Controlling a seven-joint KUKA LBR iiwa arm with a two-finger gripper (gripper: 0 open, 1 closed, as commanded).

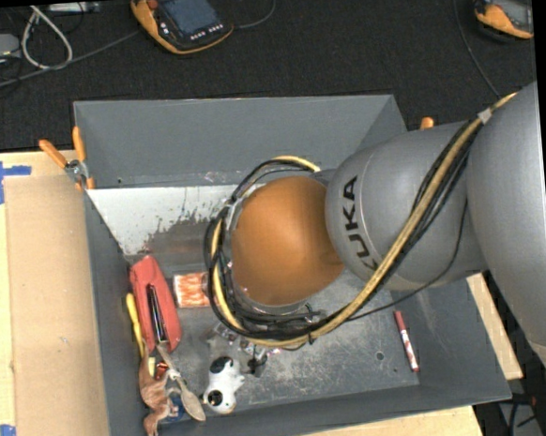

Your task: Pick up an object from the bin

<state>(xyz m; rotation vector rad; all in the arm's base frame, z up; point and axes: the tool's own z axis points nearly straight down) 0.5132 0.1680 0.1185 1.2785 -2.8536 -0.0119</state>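
My gripper [247, 349] pokes out from under the arm's orange cover, low over the bin floor at the front middle. A small black-and-white cow figure [220, 387] lies just in front of it and a little to its left, close to it but apart. An orange-and-white patterned packet [191, 290] lies flat behind and to the left of the gripper. Nothing shows in the gripper's grasp.
Along the bin's left wall lies a red flat tool [155, 302] with a yellow piece [132, 318] beside it. A brown animal figure [161, 401] sits in the front left corner. A red pen [407, 341] lies at the right. The arm covers the bin's middle.
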